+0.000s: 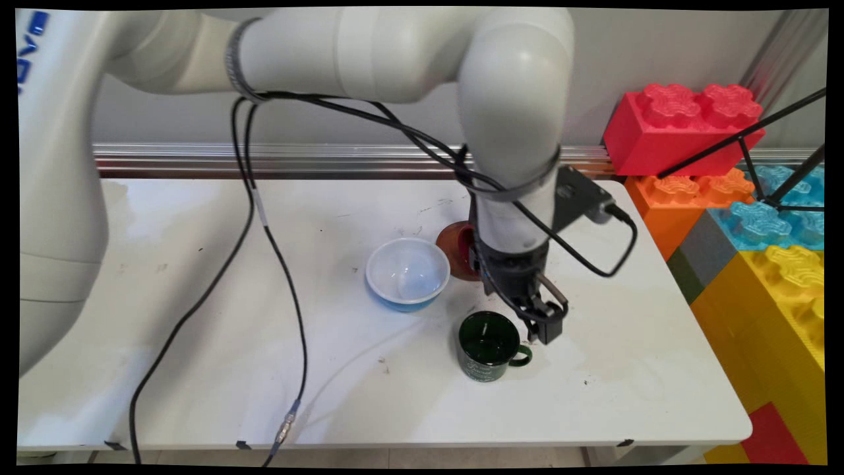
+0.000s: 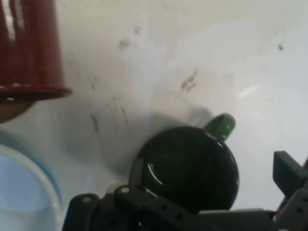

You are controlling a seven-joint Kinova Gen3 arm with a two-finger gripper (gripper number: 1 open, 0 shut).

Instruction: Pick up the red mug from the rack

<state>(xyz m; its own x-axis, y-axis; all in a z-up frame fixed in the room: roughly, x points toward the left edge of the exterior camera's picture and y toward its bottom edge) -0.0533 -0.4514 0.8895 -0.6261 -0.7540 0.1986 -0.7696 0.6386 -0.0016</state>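
Observation:
A dark green mug [image 1: 486, 344] stands upright on the white table [image 1: 198, 369], its handle [image 1: 521, 357] pointing right. My gripper [image 1: 546, 330] hangs just above and to the right of the mug, over the handle, and holds nothing. From the hand view the mug [image 2: 192, 168] lies low in the picture between the black linkage on the left and one finger [image 2: 288, 174] at the right edge, so the gripper looks open. A white bowl with a blue outside [image 1: 407, 273] sits left of the gripper. A red mug hangs on a stand with a round brown base behind it, partly hidden by the wrist.
Large toy bricks, red [image 1: 679, 128], orange [image 1: 686, 198], blue [image 1: 771, 218] and yellow [image 1: 778, 303], are stacked along the table's right side. Black tripod legs [image 1: 758, 132] cross them. Black cables [image 1: 264, 218] hang from the arm over the table's left half. A metal rail [image 1: 264, 158] runs along the back.

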